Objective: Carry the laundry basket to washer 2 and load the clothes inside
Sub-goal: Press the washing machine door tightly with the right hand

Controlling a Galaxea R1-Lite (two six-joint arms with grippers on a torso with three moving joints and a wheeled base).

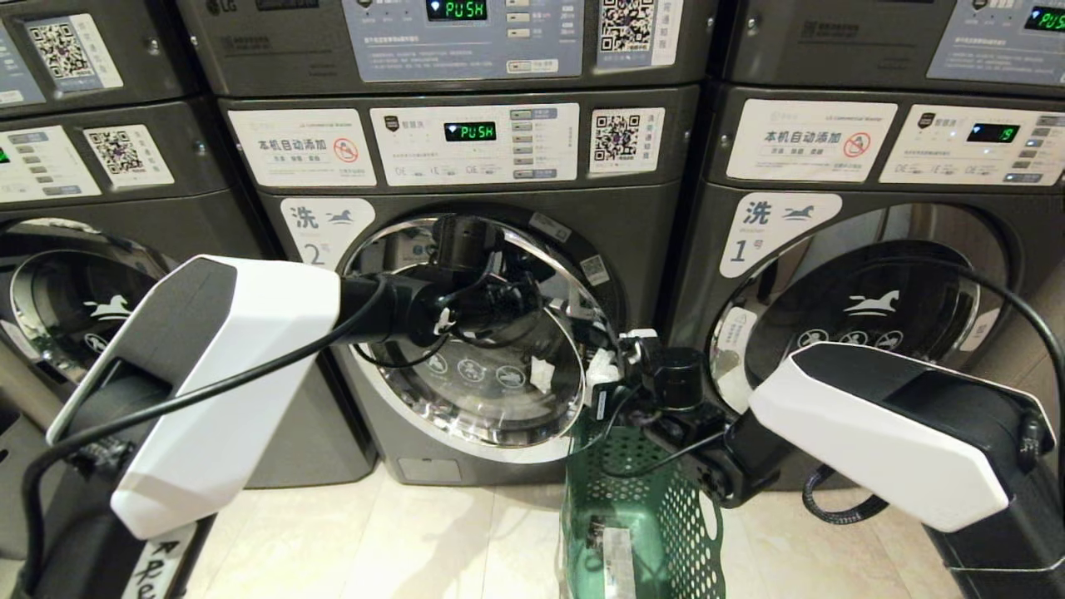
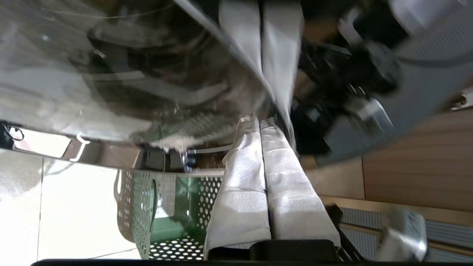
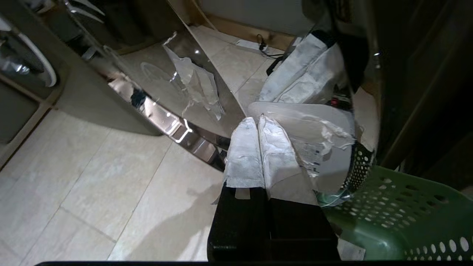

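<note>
Tile floor [image 1: 416,541], pale beige with thin grout lines, runs up to a row of dark grey stacked front-load machines with white label panels and green displays. Washer 2 [image 1: 324,229] stands in the middle, its round chrome-rimmed door [image 1: 466,374] swung partly open and throwing back reflections; washer 1 [image 1: 770,225] is just beside it on the right. The laundry basket [image 1: 641,507], dark green plastic with walls full of small holes, sits on the floor right in front of washer 2's lower right corner. Its inside looks bare apart from a pale label, though the depth is hard to see. The left gripper [image 2: 261,123] reaches against the door's rim, padded fingers pressed together. The right gripper [image 3: 257,122] hovers over the basket's rim near the door edge, fingers likewise closed on nothing.
</note>
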